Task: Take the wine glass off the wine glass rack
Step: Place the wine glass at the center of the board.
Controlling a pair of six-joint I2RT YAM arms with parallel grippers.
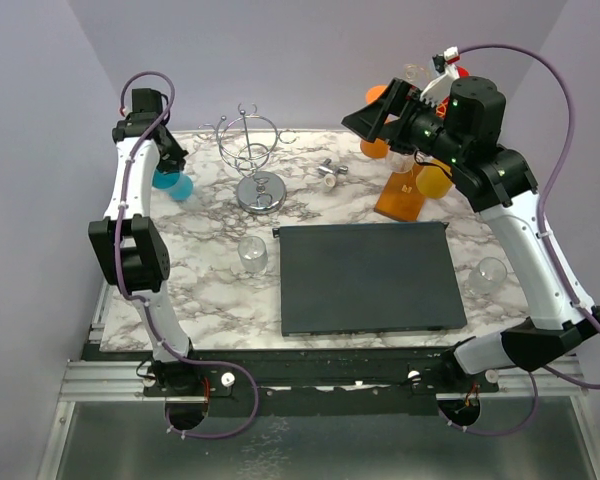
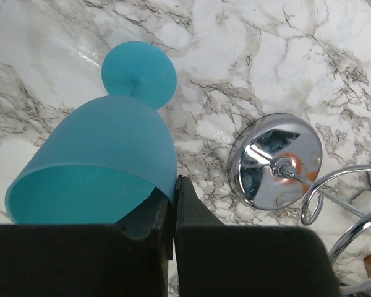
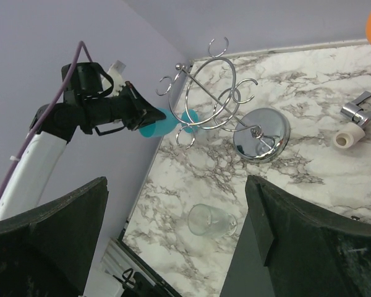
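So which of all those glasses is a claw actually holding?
The teal wine glass, its rim pinched by the left claw. The two clear glasses stand free on the table; the right claw is open and empty.

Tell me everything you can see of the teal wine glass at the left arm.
The teal wine glass looks like matte, frosted plastic, with a wide bowl, a short stem and a round flat foot. It is tipped on its side, with the open mouth toward the left wrist camera and the foot pointing away. The left gripper is shut on its rim, one of the fingers outside the bowl and one inside. The glass is over the far left of the white marble table; contact with the table cannot be told.
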